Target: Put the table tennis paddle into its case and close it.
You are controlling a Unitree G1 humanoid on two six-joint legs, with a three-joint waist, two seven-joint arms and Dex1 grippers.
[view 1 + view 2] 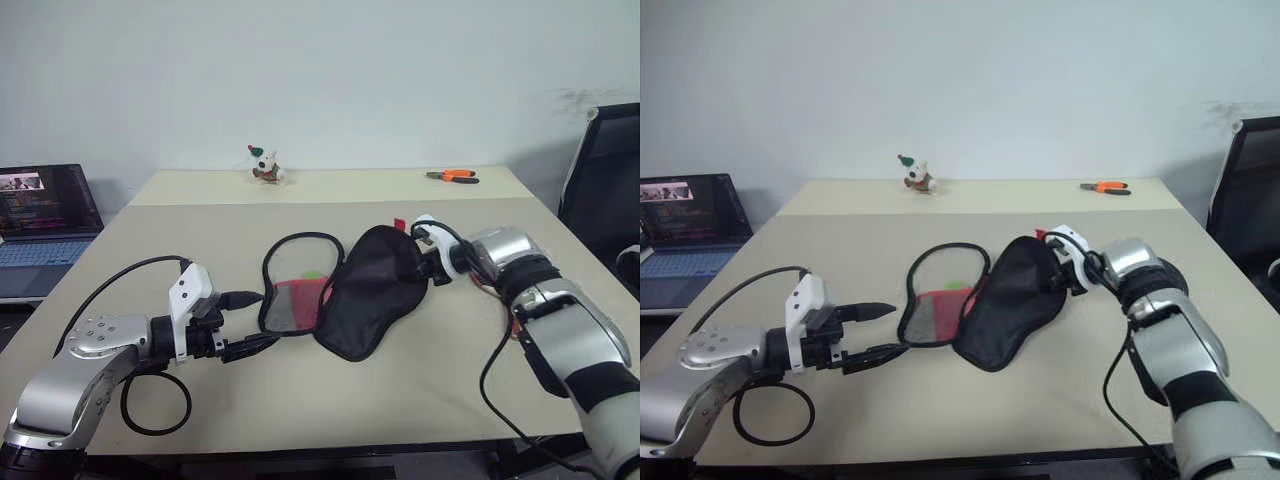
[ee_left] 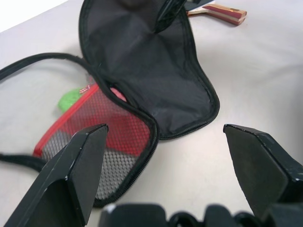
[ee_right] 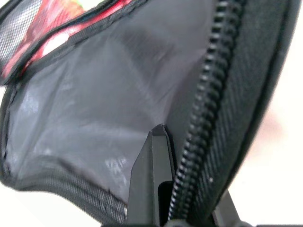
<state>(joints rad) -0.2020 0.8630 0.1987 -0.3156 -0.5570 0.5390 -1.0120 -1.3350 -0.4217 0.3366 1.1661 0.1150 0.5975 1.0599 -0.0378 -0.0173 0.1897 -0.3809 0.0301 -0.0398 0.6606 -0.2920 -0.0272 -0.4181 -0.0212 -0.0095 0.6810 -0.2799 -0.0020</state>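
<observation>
Right wrist view: the right gripper [image 3: 177, 189] was pinched shut on the zippered rim of the case [image 3: 118, 109], one black finger [image 3: 151, 165] lying against the grey inner lining and the other behind the outer fabric. Seen from the head camera, this gripper held the far right edge of the raised black flap, so that the case stood open like a book, its mesh-and-red half [image 1: 295, 300] lying flat on the table [image 1: 420, 380] and its black half tilted up. The left gripper [image 1: 248, 322] hovered just beside the near left rim of the flat half, jaws spread wide and empty, apparently touching nothing. The table tennis paddle [image 2: 218, 11] lay on the table behind the raised flap, outside the case; from the left wrist view its pale, red-edged handle showed past the flap's far edge. A green tag [image 2: 72, 99] showed inside the mesh pocket. Orange pliers [image 1: 452, 176], a small toy figure [image 1: 265, 165] and a laptop [image 1: 45, 215] lay well apart from the work.

Risks, as judged: the pinch covered only a narrow strip of rim, so soft fabric could slip out and the flap would fall shut over an empty pouch. Pulling further could drag the whole unanchored case across the table, since the left gripper was not pinning it. The paddle, hidden behind the flap, could be nudged farther away.
</observation>
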